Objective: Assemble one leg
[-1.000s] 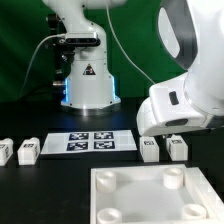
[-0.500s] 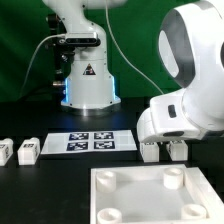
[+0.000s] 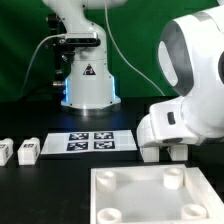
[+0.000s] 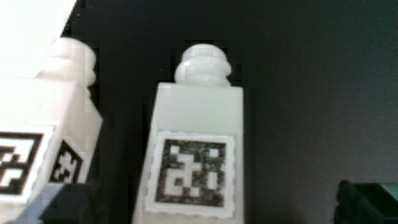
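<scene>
Four legs lie on the black table. In the exterior view two legs (image 3: 28,151) lie at the left, and two more (image 3: 150,154) at the right show only partly under the arm's white hand. My gripper (image 3: 164,148) is low over the right pair. In the wrist view one leg (image 4: 196,130) lies lengthwise between my fingers with its tag facing the camera and its rounded peg pointing away. A second leg (image 4: 54,115) lies just beside it. My dark fingertips (image 4: 365,200) stand apart on either side of the centre leg. My gripper (image 4: 214,208) is open and holds nothing.
The marker board (image 3: 90,142) lies in the middle between the two pairs of legs. The large white square tray-like piece (image 3: 150,192) with round corner sockets lies at the front. The robot base (image 3: 88,75) stands behind.
The arm's hand has come down and towards the exterior view's left, onto the right pair of legs, which now show only partly beneath it.
</scene>
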### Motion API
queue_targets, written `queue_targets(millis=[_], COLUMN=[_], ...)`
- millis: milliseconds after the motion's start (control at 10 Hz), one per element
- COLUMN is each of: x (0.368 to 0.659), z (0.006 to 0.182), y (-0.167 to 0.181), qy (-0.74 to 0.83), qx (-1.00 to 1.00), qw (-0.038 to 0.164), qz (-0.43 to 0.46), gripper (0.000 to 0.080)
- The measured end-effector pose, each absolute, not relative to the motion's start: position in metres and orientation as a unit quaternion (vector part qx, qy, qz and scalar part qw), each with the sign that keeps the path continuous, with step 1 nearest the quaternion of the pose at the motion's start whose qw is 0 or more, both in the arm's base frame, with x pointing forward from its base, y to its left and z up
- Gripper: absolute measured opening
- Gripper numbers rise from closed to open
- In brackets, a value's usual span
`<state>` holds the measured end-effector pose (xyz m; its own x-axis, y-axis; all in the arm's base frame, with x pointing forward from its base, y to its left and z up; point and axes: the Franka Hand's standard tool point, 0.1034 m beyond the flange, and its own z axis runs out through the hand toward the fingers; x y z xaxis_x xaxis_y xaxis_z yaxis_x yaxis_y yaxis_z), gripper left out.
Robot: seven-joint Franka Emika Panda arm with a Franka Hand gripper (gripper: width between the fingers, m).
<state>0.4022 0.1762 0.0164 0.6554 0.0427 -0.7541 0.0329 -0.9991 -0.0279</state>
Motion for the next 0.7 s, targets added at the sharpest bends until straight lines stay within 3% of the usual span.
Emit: queue_targets(millis=[100, 200, 400, 700], x=[0.4022, 0.4022, 0.4022, 0.4021], z=[0.0164, 0.0164, 0.0165, 0.0165], y=[0.1762, 0.1762, 0.1762, 0.1762], qy=[-0.021, -0.021, -0.021, -0.021], qx=[-0.910, -0.910, -0.910, -0.910], qw=[0.006, 0.006, 0.006, 0.006], qz=[0.415, 0.415, 0.415, 0.415], gripper=[0.0525, 0.0525, 0.0287, 0.0288])
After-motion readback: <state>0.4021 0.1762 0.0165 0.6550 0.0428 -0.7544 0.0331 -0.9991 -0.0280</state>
